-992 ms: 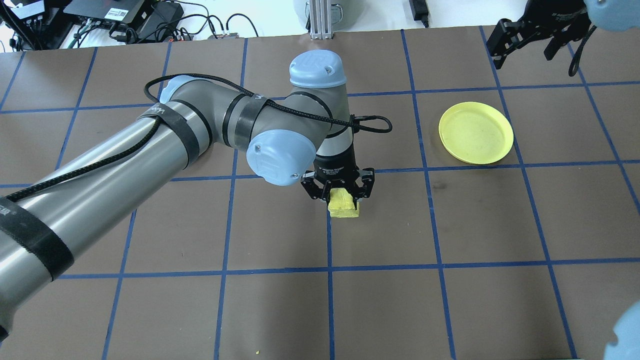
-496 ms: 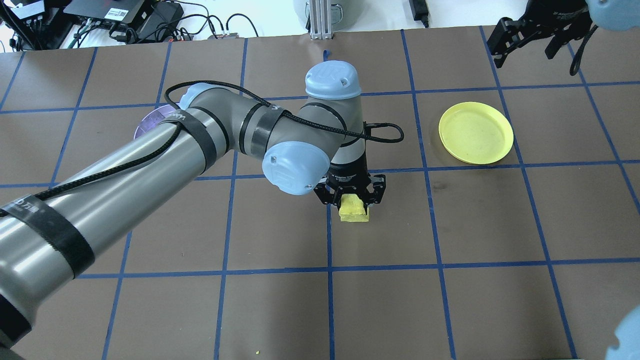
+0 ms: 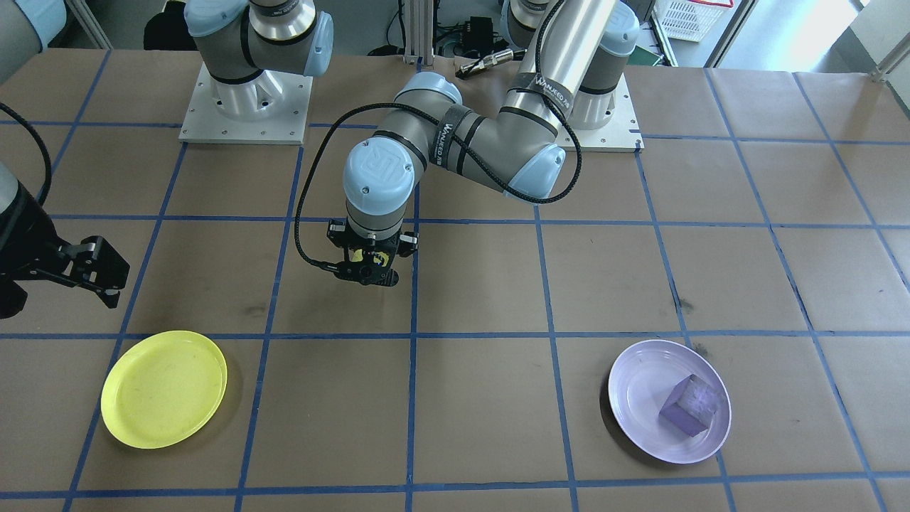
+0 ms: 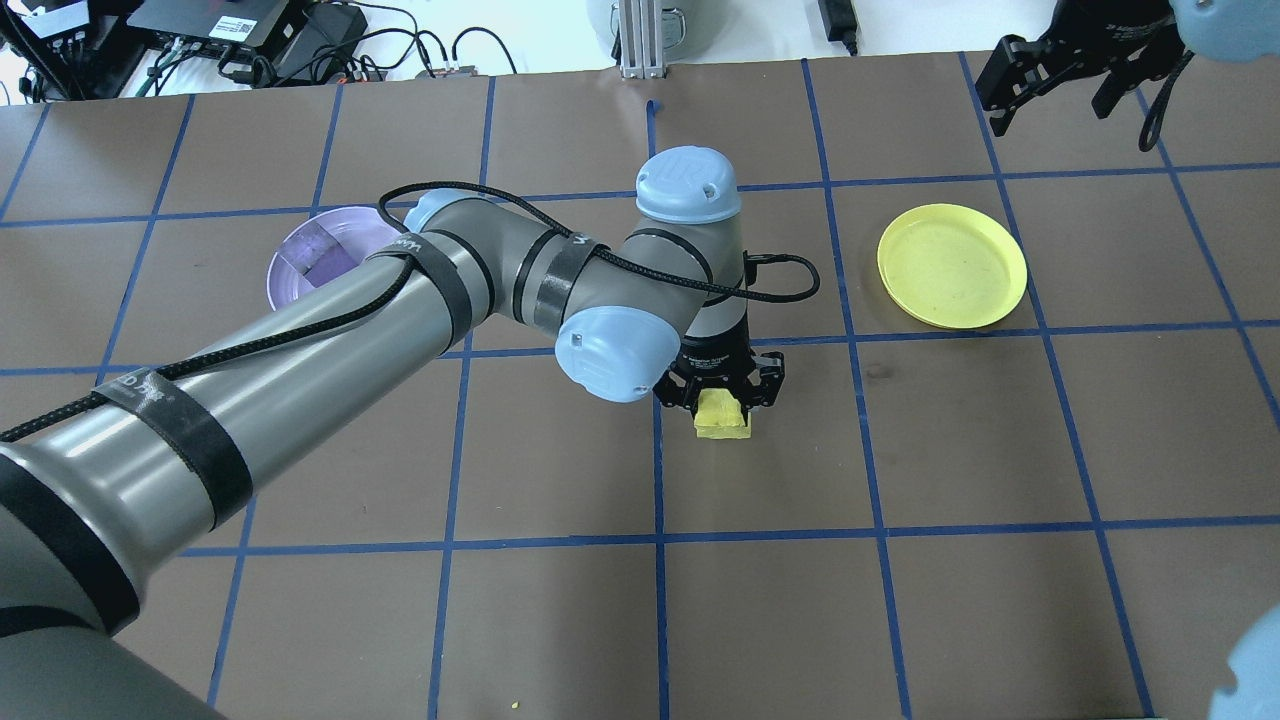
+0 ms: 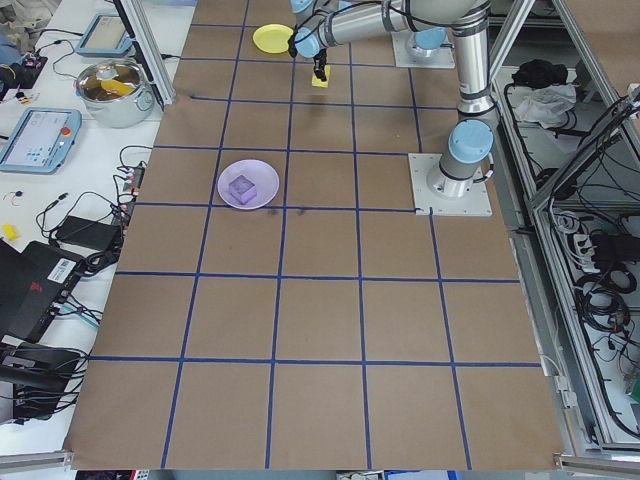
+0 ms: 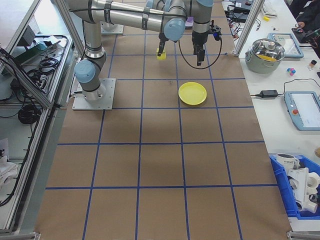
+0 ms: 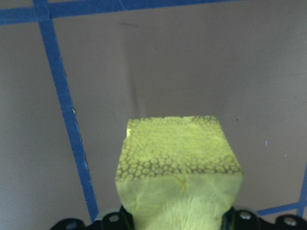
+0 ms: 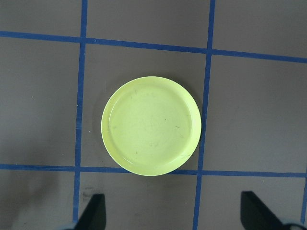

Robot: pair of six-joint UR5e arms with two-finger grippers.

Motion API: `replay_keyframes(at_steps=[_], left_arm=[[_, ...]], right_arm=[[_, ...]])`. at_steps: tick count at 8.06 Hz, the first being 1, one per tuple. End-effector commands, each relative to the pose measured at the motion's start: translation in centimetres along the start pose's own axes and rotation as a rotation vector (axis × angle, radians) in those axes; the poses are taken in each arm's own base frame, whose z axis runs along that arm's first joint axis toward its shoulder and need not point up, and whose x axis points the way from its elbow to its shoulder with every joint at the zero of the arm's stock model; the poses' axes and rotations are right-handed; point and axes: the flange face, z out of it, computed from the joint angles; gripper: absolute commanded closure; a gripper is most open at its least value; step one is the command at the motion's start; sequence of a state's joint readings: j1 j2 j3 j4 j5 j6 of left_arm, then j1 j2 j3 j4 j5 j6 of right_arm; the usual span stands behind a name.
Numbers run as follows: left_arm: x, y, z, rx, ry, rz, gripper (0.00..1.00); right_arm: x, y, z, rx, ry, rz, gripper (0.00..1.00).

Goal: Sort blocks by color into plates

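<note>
My left gripper (image 4: 722,400) is shut on the yellow block (image 4: 723,421), which hangs over the table's middle, left of the yellow plate (image 4: 952,265). The block (image 7: 180,163) fills the left wrist view with brown table behind it. The purple block (image 3: 688,407) lies in the lavender plate (image 3: 636,373); in the overhead view my left arm partly covers that plate (image 4: 290,287). My right gripper (image 4: 1050,95) hovers open beyond the yellow plate (image 8: 151,125), with nothing between its fingers (image 8: 96,211).
Blue tape lines divide the brown table (image 4: 980,440) into squares. Cables and electronics (image 4: 250,40) lie past the far edge. A pot (image 6: 269,52) and a tablet (image 6: 304,109) sit on the side bench. The arm bases (image 3: 245,107) stand at the robot's edge.
My left arm has carried the yellow block rightward toward the yellow plate, uncovering the lavender plate behind it. The right gripper has stayed put.
</note>
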State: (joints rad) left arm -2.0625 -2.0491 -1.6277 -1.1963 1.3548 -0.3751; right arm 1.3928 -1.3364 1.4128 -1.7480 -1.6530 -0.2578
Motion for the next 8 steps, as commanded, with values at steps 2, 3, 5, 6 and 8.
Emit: replay_keyframes(at_steps=[2, 3, 5, 6, 8], left_arm=[[0.4, -2.3, 2.1, 0.083, 0.028, 0.014, 0.51], [0.7, -3.1, 2.3, 0.132, 0.05, -0.003, 0.22], [1.2, -3.6, 1.7, 0.2, 0.086, -0.013, 0.0], [1.2, -3.5, 1.0, 0.21, 0.091, -0.005, 0.0], [0.6, -3.1, -0.8, 0.207, 0.082, 0.011, 0.0]], right_arm=[[-0.1, 0.5, 0.2, -0.036, -0.015, -0.009, 0.0], [-0.1, 0.5, 0.2, -0.035, -0.016, -0.002, 0.0], [-0.1, 0.4, 0.6, -0.045, -0.014, -0.011, 0.0], [-0.1, 0.4, 0.7, -0.046, -0.016, -0.009, 0.0], [-0.1, 0.4, 0.3, -0.033, -0.017, -0.004, 0.0]])
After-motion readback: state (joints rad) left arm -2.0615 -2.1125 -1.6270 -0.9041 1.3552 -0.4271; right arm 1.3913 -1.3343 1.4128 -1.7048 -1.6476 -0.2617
